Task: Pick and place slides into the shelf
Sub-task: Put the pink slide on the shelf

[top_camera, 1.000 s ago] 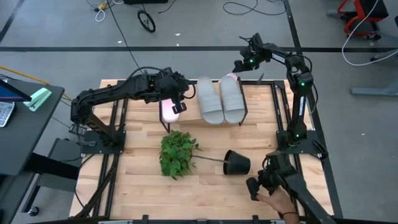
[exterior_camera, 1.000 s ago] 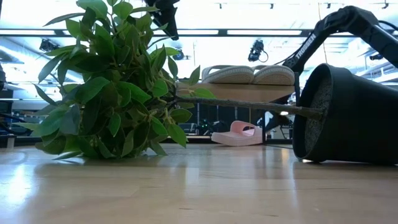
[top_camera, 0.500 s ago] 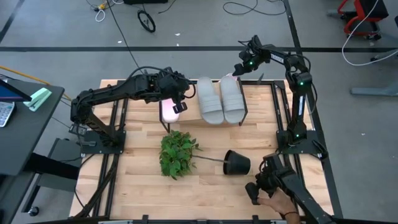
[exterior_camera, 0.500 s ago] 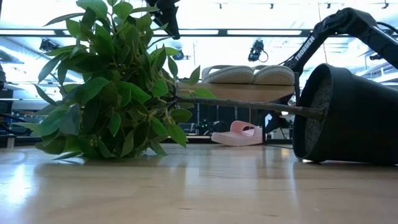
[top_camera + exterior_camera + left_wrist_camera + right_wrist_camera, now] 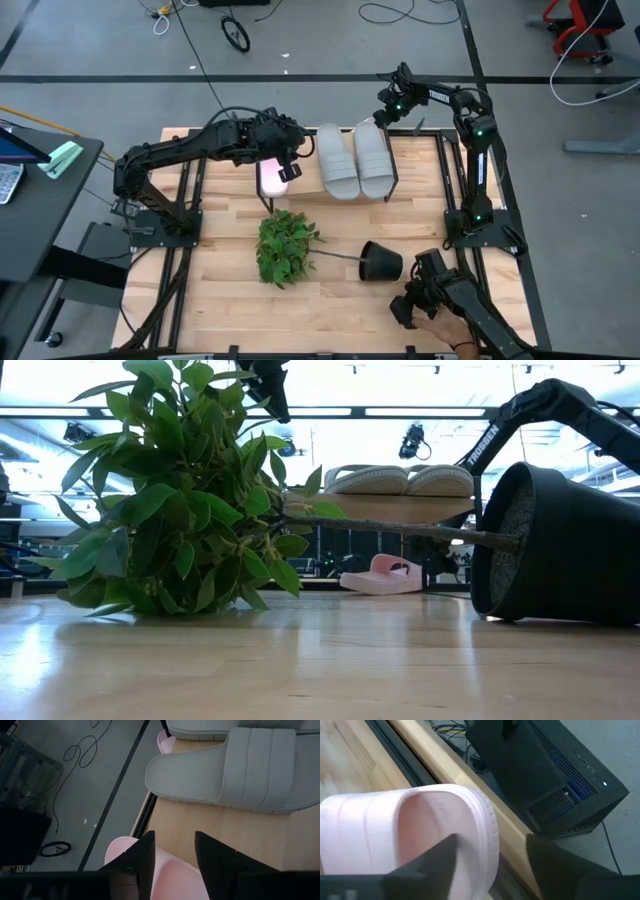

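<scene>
Two grey slides [image 5: 338,160] [image 5: 375,158] lie side by side on the shelf [image 5: 303,183], soles on its wooden top board. My left gripper [image 5: 287,158] is over the shelf's left end, part open above a pale pink slide [image 5: 270,178] that lies on that end. The second pink slide [image 5: 368,125] [image 5: 385,573] lies on the table under the shelf's far side. My right gripper [image 5: 385,108] hovers open over its far end [image 5: 445,820], one finger beside that end and one beyond it. My left gripper hovers over the pink slide [image 5: 172,872] with its two fingers apart, coming from above and from the table's left. The slide lies flat on the shelf board [image 5: 225,830]. Whether my right gripper touches its slide, I cannot tell.
A black plant pot [image 5: 381,262] lies toppled on the table's near half, with its leafy plant [image 5: 285,245] stretched toward the left. A person's hand [image 5: 440,325] holds a dark device at the near right corner. A black box [image 5: 555,775] stands beyond the far edge.
My right gripper has shifted slightly down toward the pink slide at the far edge. The person's hand with the device has moved a little to the left along the near edge.
</scene>
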Available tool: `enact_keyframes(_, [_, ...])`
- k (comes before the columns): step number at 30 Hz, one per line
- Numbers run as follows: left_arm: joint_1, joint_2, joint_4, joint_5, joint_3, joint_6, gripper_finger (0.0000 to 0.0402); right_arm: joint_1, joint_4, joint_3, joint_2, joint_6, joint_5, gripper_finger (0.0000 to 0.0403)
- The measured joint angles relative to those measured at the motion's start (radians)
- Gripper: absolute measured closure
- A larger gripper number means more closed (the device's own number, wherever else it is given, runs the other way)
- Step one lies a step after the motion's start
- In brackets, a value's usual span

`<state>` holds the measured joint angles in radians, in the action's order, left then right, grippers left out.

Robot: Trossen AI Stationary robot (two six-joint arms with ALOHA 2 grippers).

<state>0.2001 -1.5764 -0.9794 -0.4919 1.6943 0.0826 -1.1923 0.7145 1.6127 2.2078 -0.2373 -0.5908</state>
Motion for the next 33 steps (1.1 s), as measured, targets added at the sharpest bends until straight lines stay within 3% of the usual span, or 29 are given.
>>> enact_keyframes(8, [0.0, 0.0, -0.001, 0.0, 0.0, -0.001, 0.0265, -0.005, -0.009, 0.006, -0.011, -0.026, 0.018, 0.0373])
enact_keyframes(19, [0.0, 0.0, -0.003, 0.0, 0.0, -0.002, 0.0273, -0.005, -0.068, 0.008, -0.25, -0.054, 0.21, 0.0376])
enact_keyframes(33, [0.0, 0.0, -0.009, 0.0, 0.0, -0.001, 0.028, 0.042, -0.084, 0.008, -0.617, -0.114, 0.2, 0.0377])
